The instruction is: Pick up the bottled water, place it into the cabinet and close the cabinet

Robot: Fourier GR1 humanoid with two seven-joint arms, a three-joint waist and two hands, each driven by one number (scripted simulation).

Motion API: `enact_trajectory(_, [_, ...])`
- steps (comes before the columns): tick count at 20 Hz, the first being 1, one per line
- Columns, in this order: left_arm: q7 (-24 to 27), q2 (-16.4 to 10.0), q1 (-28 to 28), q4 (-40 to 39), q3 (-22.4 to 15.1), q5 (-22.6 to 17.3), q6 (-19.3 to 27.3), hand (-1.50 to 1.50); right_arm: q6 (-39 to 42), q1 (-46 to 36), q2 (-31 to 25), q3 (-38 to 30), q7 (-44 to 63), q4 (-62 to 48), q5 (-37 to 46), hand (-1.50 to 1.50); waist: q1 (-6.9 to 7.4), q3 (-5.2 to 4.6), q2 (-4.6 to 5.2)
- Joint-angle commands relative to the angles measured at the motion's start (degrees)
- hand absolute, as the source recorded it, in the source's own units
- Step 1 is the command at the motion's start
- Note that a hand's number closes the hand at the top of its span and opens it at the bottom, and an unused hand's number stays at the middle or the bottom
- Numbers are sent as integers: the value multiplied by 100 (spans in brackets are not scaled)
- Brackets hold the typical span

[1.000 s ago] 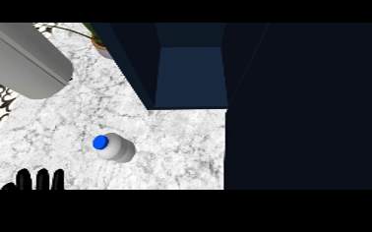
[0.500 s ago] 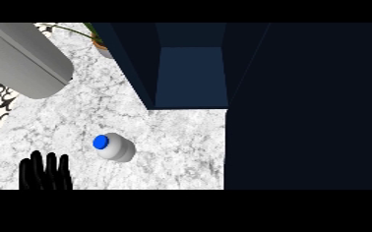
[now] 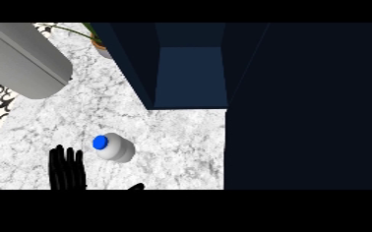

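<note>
Your bottled water [image 3: 116, 149], pale with a blue cap, stands on the table [image 3: 181, 147]. The dark blue cabinet [image 3: 189, 73] sits beyond it to the right, open, apart from the bottle.

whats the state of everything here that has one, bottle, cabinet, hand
bottled water: upright on the counter, blue cap on, not held
cabinet: open, bottled water not inside
left hand: open, fingers straight, left of the bottled water, not touching it
</note>
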State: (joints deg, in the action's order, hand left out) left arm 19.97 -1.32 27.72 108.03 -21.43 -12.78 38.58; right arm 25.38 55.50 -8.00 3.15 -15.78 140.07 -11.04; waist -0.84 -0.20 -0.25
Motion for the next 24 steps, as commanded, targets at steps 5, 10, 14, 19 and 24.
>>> enact_trajectory(5, [888, 129, -725, -1611, 937, -861, -850, -150, 180, 715, -56, -137, 5, 1032, -395, -150, -11, 7, 15])
enact_trajectory(10, [1604, 131, -1187, -2678, 1252, -1323, -1158, -150, 139, 773, 114, 35, -131, 1000, -143, -150, -21, 3, 18])
enact_trajectory(14, [1829, 130, -1495, -3345, 1556, -1536, -1421, -150, 286, 1170, -61, -211, -163, 1360, -418, -150, -62, -2, 22])
enact_trajectory(19, [2467, 132, -1760, -4142, 1443, -1757, -1388, -150, 509, 1066, -174, -695, -574, 873, -665, -150, -16, 8, 22])
enact_trajectory(24, [2776, 131, -2364, -5063, 1905, -2049, -1807, -150, 436, 862, -98, -623, -542, 820, -520, -150, 0, 5, 36])
